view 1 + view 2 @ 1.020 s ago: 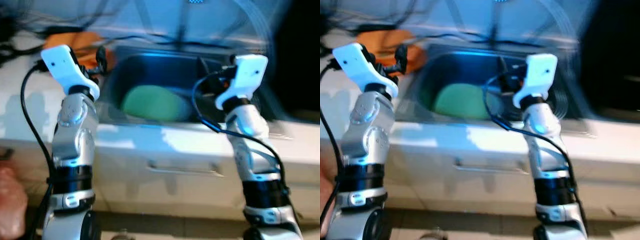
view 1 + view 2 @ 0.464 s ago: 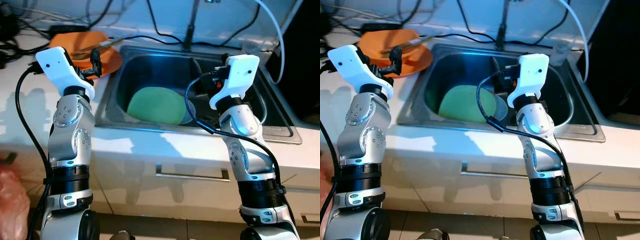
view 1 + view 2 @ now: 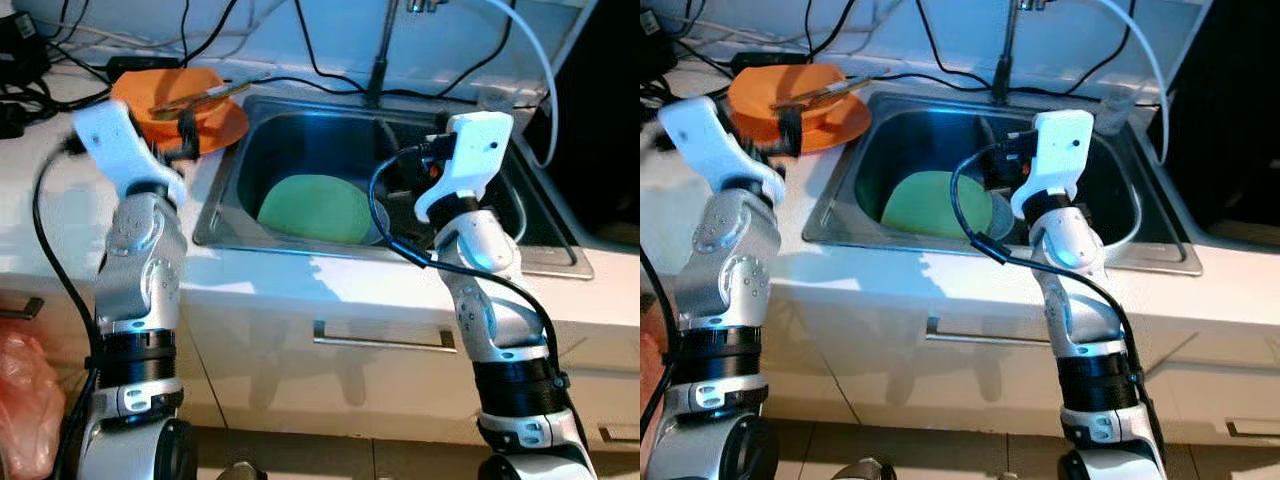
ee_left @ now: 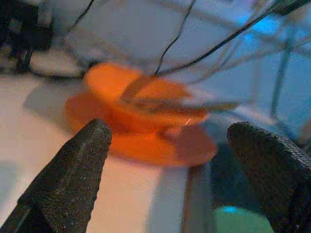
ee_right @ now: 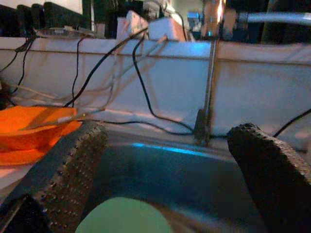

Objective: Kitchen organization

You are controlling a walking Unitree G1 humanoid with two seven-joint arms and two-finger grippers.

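My left pincer (image 4: pixel 165 179), fingers spread, faces the orange bowl (image 3: pixel 180 92) on the bench (image 3: pixel 60 210). My right pincer (image 5: pixel 170 184), spread, hangs over the sink (image 3: pixel 300 130) that holds the green plate (image 3: pixel 315 207); cables (image 3: pixel 310 60) trail behind.

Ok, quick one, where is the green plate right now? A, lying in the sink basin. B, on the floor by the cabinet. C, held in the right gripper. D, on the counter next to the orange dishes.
A: the green plate lies tilted on another dish in the steel sink, with the right gripper open and empty above the basin and the orange dishes on the counter beside it.
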